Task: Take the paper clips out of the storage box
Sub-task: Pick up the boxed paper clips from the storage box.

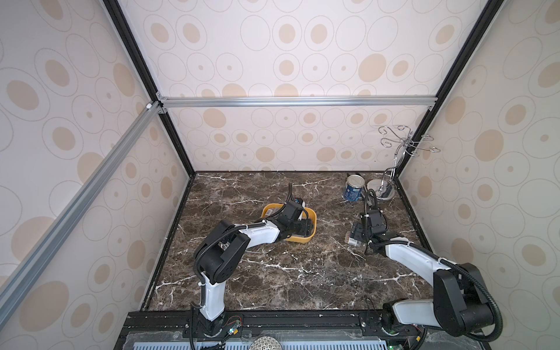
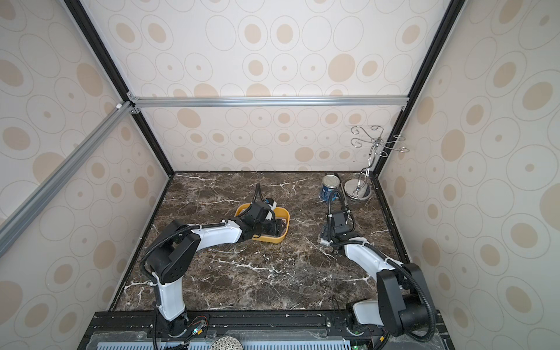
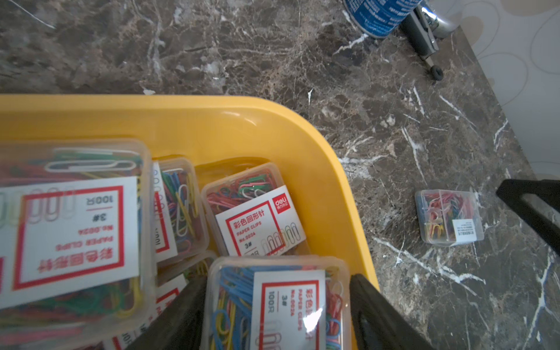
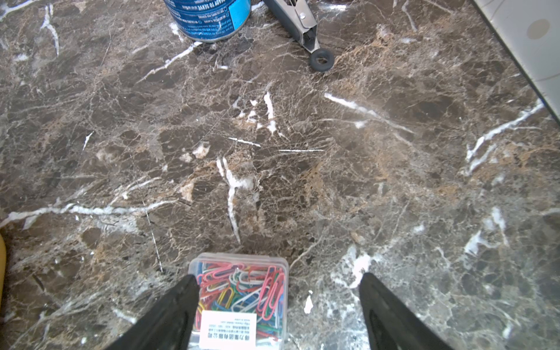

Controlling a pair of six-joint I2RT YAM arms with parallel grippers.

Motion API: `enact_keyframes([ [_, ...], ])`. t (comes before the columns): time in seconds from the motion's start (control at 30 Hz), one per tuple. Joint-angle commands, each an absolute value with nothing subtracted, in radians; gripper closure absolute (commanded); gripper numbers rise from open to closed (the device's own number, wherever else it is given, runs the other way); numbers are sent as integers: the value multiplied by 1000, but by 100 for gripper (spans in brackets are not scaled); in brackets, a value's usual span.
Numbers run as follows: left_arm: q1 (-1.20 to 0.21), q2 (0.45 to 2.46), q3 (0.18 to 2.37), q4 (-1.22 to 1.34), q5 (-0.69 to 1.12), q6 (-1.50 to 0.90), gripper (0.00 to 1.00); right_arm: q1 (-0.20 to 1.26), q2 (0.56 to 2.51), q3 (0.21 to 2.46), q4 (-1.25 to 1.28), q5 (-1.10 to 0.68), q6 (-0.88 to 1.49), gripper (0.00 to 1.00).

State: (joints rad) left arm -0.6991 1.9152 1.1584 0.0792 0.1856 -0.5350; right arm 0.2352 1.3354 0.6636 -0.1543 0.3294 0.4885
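Note:
The yellow storage box (image 1: pixel 312 216) sits mid-table and holds several clear boxes of paper clips (image 3: pixel 251 206) with white-and-red labels. My left gripper (image 3: pixel 277 281) reaches down into the box's right end, and its fingers press both sides of one paper clip box (image 3: pixel 272 306). In both top views the arm hides most of the contents. Another paper clip box (image 4: pixel 242 297) lies on the marble to the right of the storage box. My right gripper (image 4: pixel 278 280) hangs open over it, one finger beside the box and a wide gap to the other finger.
A blue-labelled can (image 1: pixel 354 188) and a chrome hook stand (image 1: pixel 383 188) occupy the back right corner. A grey-handled tool with a black ring (image 4: pixel 303 24) lies by the can. Patterned walls close in the marble table on three sides.

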Motion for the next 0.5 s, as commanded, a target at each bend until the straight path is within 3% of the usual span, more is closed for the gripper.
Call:
enact_keyframes([
  [0.0,-666,1923,1187,-18,272,-489,27,235,1337,681,-168,332,491,15],
  [0.23,-659,1896,1183,41,459,-476,29,234,1340,681,-170,336,494,15],
  [0.47,-659,1844,1184,49,465,-481,30,234,1339,681,-170,334,493,15],
])
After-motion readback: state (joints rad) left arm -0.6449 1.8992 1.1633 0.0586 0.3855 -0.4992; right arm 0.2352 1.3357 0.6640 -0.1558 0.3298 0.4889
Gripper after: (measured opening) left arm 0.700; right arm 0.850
